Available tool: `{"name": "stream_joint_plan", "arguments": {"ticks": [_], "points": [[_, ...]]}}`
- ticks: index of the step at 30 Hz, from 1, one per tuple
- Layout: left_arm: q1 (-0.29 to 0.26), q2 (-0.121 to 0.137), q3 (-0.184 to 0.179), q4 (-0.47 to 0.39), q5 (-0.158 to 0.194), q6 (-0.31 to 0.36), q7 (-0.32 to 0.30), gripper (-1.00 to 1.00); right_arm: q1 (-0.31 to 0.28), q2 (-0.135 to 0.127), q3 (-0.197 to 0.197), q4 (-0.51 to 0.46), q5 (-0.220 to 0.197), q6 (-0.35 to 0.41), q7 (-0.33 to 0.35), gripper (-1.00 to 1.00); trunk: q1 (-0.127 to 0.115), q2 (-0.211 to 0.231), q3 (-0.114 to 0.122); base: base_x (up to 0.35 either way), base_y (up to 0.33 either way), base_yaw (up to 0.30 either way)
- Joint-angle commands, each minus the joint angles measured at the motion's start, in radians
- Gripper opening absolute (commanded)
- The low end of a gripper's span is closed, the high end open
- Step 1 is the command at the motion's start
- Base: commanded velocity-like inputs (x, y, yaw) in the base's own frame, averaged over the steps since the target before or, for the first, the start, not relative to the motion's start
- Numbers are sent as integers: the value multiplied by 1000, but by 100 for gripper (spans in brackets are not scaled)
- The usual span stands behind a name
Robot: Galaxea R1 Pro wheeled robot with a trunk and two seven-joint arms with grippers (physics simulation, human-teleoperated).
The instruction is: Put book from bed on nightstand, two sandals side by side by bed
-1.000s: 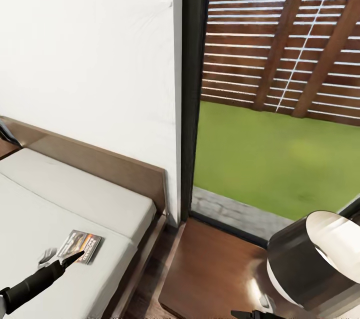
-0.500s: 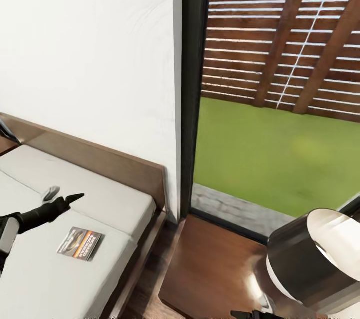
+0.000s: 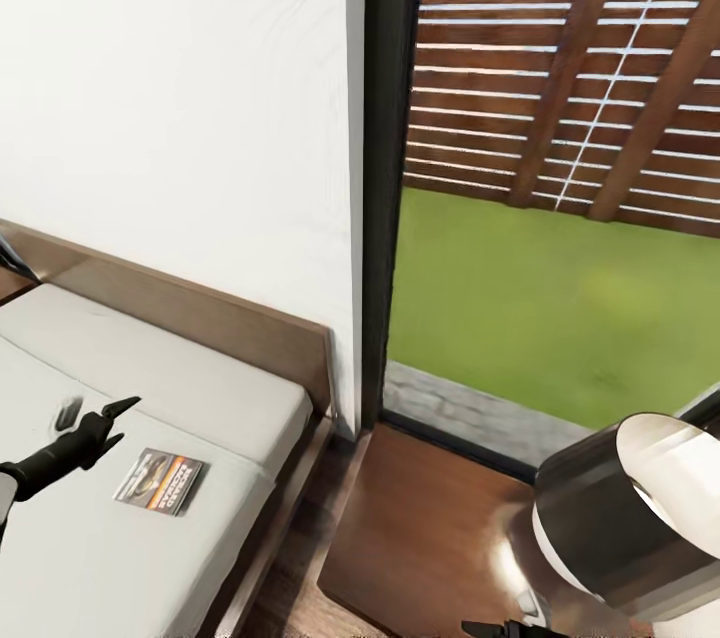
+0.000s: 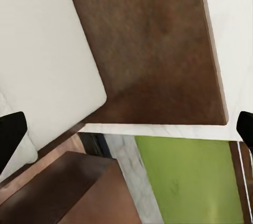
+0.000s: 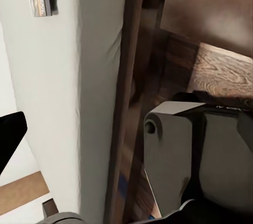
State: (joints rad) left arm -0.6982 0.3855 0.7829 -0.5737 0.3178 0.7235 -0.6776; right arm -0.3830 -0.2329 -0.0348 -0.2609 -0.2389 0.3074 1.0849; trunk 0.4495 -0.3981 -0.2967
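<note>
I see the book (image 3: 160,481) lying flat on the bed (image 3: 180,388) near its side edge, with bare mattress all around it. My left gripper (image 3: 97,418) hovers just beside it, fingers spread wide. The nightstand (image 3: 430,518) top has free room. I cannot tell the right gripper's state.

Even, bright daylight comes from the window (image 3: 560,178), where the grass (image 3: 540,308) glows a saturated green; the white wall (image 3: 180,88) is flat and nearly shadowless; a glare spot sits on the glossy nightstand (image 3: 430,538) top; the lamp shade (image 3: 640,508) rim blows out white; below the left gripper (image 3: 95,423) no shadow shows on the mattress (image 3: 150,388); render textures look smeared; the right wrist view is dim along the bed frame (image 5: 129,92).
</note>
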Motion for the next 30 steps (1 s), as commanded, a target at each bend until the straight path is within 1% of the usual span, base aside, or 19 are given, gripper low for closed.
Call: {"name": "stream_joint_plan", "arguments": {"ticks": [1,4,7,8,12,14,17,19,30], "points": [[-1,-4,8,7,0,-27,-2,100,0,0,-4,0,-2,10,3,100,0,-2,-3,0,0,0],[-1,-12,8,11,0,-57,-2,100,0,0,-4,0,-2,10,3,100,0,-2,-8,0,0,0],[-1,-21,8,13,0,-64,-1,100,0,0,-4,-1,-2,10,3,100,0,-2,-12,0,0,0],[-1,-34,8,12,-1,-69,-1,100,-1,1,-4,0,-2,10,3,100,0,-2,-13,0,0,0],[-1,-42,8,12,-2,-72,-1,100,-1,1,-4,0,-2,10,3,100,0,-2,-19,0,0,0],[0,-44,6,13,-2,-73,0,100,-1,1,-3,0,-2,10,3,100,0,-2,-22,0,0,0],[-1,-45,-11,13,-3,-76,2,100,-1,1,-3,0,-2,10,3,100,0,-2,-26,0,0,0],[-1,-45,-15,13,-3,-77,2,100,-1,1,-3,0,-2,10,2,100,0,-2,-29,0,0,0],[-1,-45,-19,13,-3,-77,3,100,0,1,-3,0,-2,10,3,100,0,-2,-44,0,0,0]]}}
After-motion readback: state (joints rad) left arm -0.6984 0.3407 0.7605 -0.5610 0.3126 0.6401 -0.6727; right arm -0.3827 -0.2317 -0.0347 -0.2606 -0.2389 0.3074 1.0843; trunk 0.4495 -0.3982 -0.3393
